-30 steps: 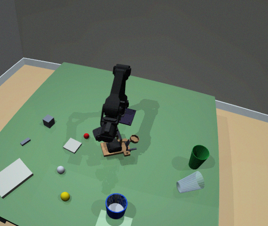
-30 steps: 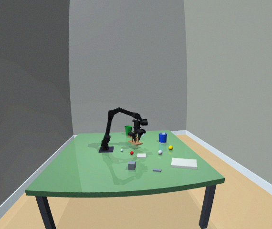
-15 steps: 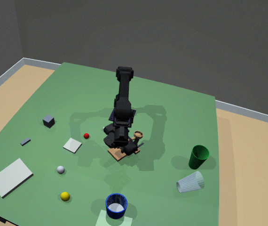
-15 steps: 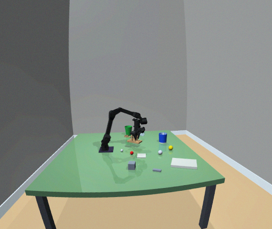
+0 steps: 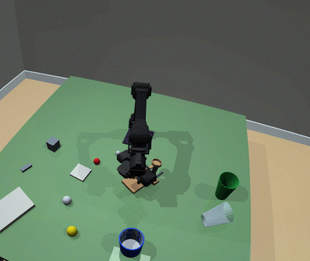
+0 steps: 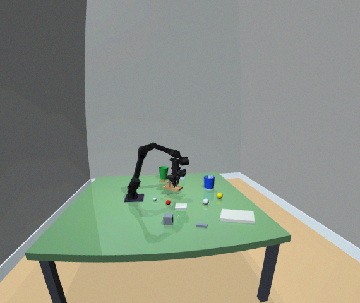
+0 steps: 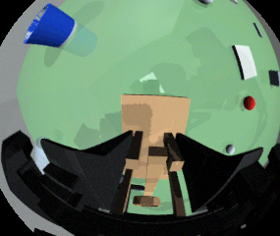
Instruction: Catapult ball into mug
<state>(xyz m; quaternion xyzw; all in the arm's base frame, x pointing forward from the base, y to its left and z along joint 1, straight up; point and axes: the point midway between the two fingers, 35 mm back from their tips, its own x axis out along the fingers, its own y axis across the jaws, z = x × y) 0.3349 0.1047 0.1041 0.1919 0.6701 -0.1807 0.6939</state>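
My gripper [image 6: 174, 183] [image 7: 154, 136] is shut on the wooden catapult [image 5: 132, 186] [image 6: 177, 188] [image 7: 171, 110], which appears slightly above the table. Its round cup [image 5: 156, 162] looks empty in the top view. The plain base end faces away from the cup; in the wrist view the blue mug [image 5: 131, 249] [image 6: 209, 182] [image 7: 53, 27] stands left of that end's direction. A red ball [image 5: 96, 161] [image 6: 167, 202] [image 7: 249, 102] and a small white ball [image 5: 117, 153] [image 6: 155, 199] [image 7: 230, 148] lie on the table. The arm hides part of the catapult.
A larger white ball [image 5: 67, 200] [image 6: 205, 201], a yellow ball [image 5: 72, 231] [image 6: 219, 195], white slabs [image 5: 8, 209] [image 5: 80, 172] and a grey cube [image 5: 53, 144] [image 6: 168, 219] lie around. A green cup [image 5: 223, 188] stands near a clear cup [image 5: 215, 216] on its side.
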